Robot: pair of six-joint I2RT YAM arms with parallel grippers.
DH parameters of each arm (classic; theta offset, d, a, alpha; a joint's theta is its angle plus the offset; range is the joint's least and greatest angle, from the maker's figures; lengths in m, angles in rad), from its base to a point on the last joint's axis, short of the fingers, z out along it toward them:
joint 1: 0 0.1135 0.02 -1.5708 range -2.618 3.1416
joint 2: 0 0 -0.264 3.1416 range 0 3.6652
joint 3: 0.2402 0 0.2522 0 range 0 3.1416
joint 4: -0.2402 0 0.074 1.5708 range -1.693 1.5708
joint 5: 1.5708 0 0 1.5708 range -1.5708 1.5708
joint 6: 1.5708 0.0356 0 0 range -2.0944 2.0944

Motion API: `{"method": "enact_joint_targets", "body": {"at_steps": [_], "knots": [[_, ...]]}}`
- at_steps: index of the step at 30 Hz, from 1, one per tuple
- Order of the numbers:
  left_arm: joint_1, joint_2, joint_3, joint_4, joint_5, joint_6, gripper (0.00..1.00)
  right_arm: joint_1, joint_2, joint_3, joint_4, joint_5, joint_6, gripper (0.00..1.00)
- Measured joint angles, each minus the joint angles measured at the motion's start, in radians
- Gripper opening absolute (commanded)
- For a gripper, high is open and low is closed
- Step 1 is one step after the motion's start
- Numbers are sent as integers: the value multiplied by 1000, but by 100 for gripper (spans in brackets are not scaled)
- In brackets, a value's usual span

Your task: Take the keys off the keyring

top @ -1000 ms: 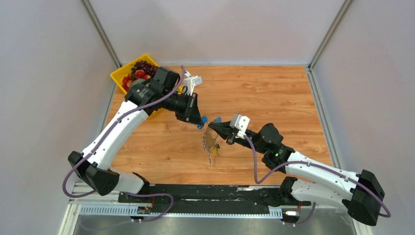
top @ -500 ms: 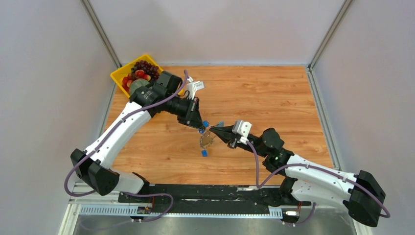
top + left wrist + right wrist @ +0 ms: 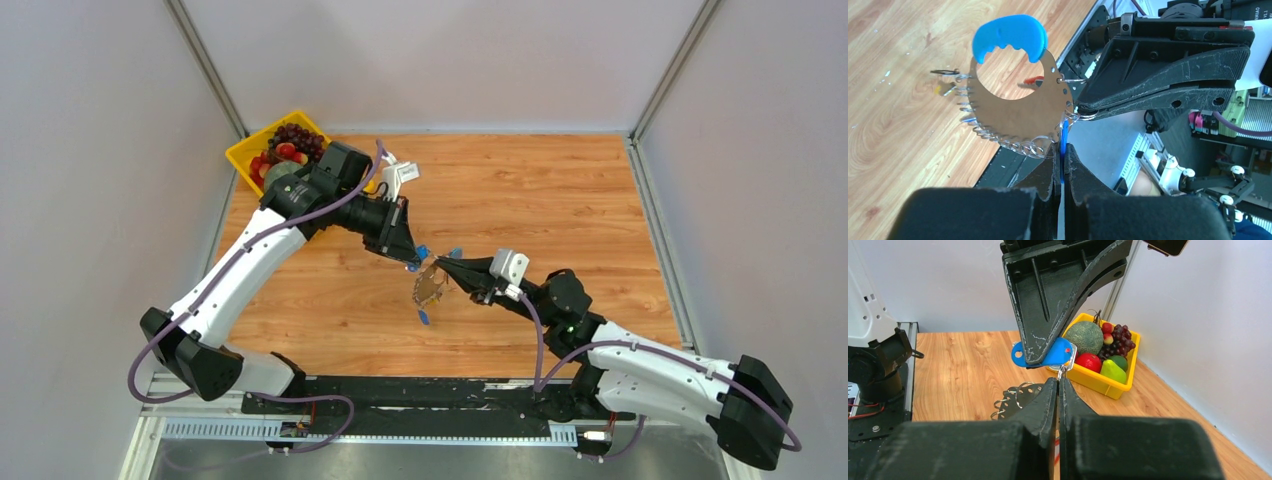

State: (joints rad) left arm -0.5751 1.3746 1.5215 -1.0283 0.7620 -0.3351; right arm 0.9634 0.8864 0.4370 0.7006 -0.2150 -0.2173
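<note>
The keyring [image 3: 1018,117] is a flat crescent metal plate with a bright blue grip [image 3: 1009,36] and a row of small wire rings. It hangs in the air between both grippers, above the wooden table, and also shows in the top view [image 3: 430,288]. My left gripper [image 3: 1063,148] is shut on a blue key tag [image 3: 1064,140], also seen in the right wrist view [image 3: 1060,352]. My right gripper [image 3: 1058,382] is shut on a small wire ring [image 3: 1065,371] at the plate's edge. Other keys with yellow [image 3: 943,90] and red [image 3: 1034,80] tags dangle from the rings.
A yellow bin [image 3: 243,158] of fruit stands at the table's far left corner, behind the left arm; it also shows in the right wrist view [image 3: 1120,386]. Grey walls enclose the table. The black base rail [image 3: 430,392] runs along the near edge.
The left gripper has barely moved. The right wrist has shifted right. The keyring has swung and now hangs at about the same height between them.
</note>
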Motion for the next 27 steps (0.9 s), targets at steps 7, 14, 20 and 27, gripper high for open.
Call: {"method": "enact_joint_targets", "body": {"at_steps": [7, 14, 20, 27], "knots": [[14, -10, 23, -5, -48, 1, 0, 0, -13, -1, -11, 5, 27, 43], [20, -30, 55, -10, -94, 0, 0, 0, -3, 16, -42, -14, 37, 40], [20, -37, 56, -12, -95, 0, 0, 0, 56, 89, -79, -32, 41, 34], [20, -38, 56, -12, -93, -1, 0, 0, 132, 173, -103, -42, 53, 34]]}}
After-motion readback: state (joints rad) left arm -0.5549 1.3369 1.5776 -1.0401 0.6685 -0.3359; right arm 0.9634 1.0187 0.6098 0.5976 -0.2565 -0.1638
